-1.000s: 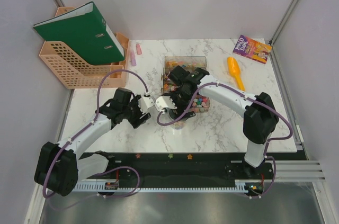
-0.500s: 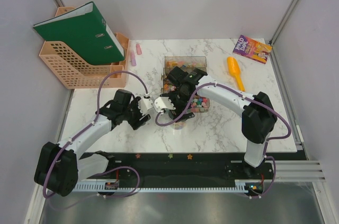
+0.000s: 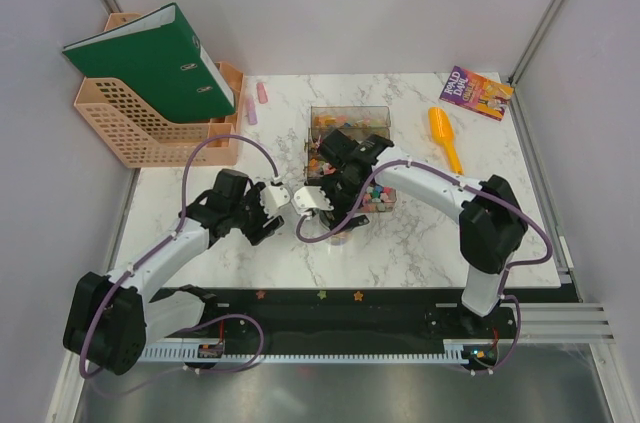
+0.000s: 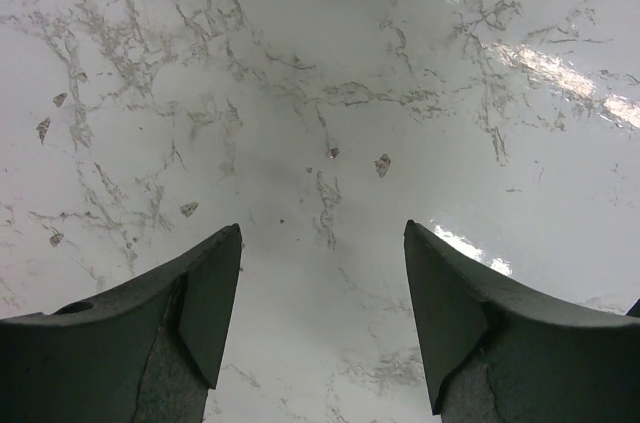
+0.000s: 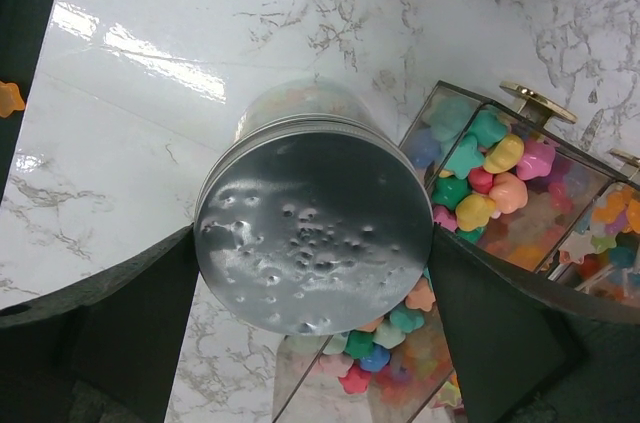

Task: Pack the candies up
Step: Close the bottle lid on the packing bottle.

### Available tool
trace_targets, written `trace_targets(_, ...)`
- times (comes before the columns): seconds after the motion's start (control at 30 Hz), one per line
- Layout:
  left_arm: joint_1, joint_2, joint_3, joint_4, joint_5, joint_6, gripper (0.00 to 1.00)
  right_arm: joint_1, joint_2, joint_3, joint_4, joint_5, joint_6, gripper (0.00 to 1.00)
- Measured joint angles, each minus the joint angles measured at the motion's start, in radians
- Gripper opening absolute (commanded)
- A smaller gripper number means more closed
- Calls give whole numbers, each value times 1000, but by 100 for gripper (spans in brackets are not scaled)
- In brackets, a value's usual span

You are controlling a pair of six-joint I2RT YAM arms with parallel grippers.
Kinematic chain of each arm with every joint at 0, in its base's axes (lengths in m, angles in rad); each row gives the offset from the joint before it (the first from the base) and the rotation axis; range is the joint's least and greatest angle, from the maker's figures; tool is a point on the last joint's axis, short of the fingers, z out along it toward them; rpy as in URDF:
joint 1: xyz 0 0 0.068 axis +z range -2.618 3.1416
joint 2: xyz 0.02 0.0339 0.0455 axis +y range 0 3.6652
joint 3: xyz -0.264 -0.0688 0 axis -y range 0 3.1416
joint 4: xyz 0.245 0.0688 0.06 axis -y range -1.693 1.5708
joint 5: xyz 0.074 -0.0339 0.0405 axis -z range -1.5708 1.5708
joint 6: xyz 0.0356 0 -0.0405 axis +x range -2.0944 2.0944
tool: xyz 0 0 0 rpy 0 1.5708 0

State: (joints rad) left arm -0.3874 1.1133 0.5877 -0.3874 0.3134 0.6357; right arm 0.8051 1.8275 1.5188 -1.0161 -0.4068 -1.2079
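Observation:
A clear jar with a dented silver lid (image 5: 315, 228) stands on the marble, and candies show through its side. My right gripper (image 5: 312, 243) is open and straddles the lid, one finger close on each side; I cannot tell whether they touch it. In the top view the jar (image 3: 340, 233) sits just below that gripper (image 3: 338, 205). More candies (image 5: 490, 173), small and multicoloured, fill a clear compartment box (image 3: 378, 193) beside the jar. My left gripper (image 4: 322, 243) is open over bare marble with nothing between its fingers. It hangs left of the jar (image 3: 272, 205).
The clear box of candies (image 3: 350, 121) stretches towards the back. An orange scoop (image 3: 443, 136) and a book (image 3: 476, 93) lie at the back right. An orange file rack (image 3: 150, 128) holds a green binder (image 3: 150, 63) at the back left. Pink items (image 3: 255, 103) lie beside the rack.
My right gripper's jaws have widened a little around the lid, and its wrist has shifted slightly. The left arm has stayed still.

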Motion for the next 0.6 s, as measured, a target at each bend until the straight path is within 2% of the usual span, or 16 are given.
trace_targets(0.6,5,-14,0,0,0,0,73,-38,-95,-114,44,54,58,98)
